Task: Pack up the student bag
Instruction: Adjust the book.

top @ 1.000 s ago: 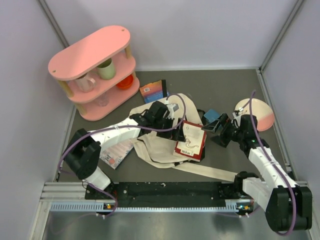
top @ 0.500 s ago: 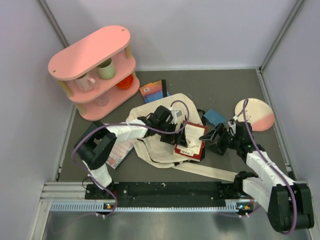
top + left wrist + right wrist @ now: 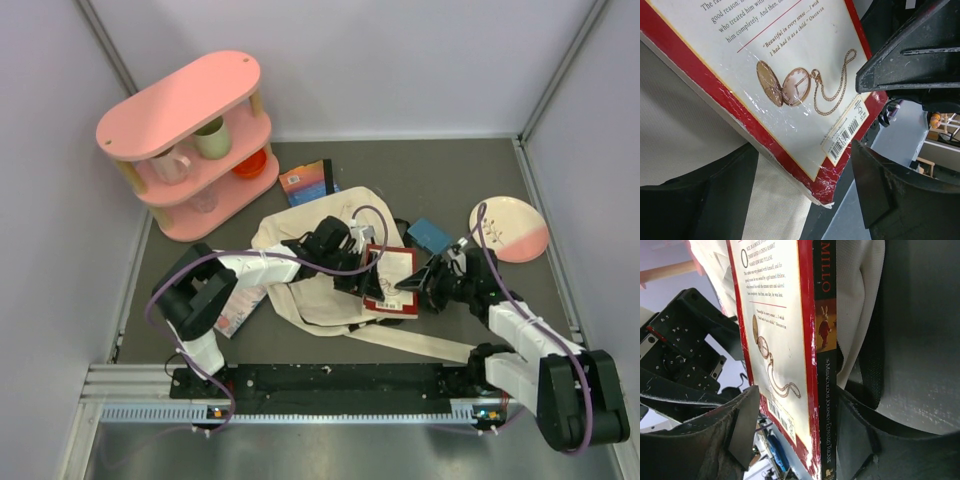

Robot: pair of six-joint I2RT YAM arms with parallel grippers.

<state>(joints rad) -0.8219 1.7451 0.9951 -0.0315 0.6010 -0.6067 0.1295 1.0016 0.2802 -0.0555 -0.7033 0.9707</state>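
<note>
The student bag point(image 3: 305, 295), cream canvas with long straps, lies flat mid-table. A red-and-white book point(image 3: 393, 280) rests on its right part, one edge raised. My left gripper point(image 3: 362, 272) reaches it from the left. Its fingers stand open astride the book's barcode corner point(image 3: 832, 175), with gaps on both sides of my left gripper point(image 3: 805, 165). My right gripper point(image 3: 416, 284) comes from the right. The book point(image 3: 790, 355) stands between the fingers of my right gripper point(image 3: 797, 405). One pad is close against the spine side. The other finger point(image 3: 742, 425) is a little off the cover.
A pink shelf point(image 3: 190, 140) with mugs stands at the back left. A striped book point(image 3: 306, 181) lies behind the bag, and a flat packet point(image 3: 235, 305) lies left of it. A blue object point(image 3: 430, 235) and a pink-and-cream plate point(image 3: 510, 228) are at the right.
The right arm moved down a little beside the book. The left gripper slid right onto the book's other side. Both sets of jaws narrowed, and the book shifted slightly right.
</note>
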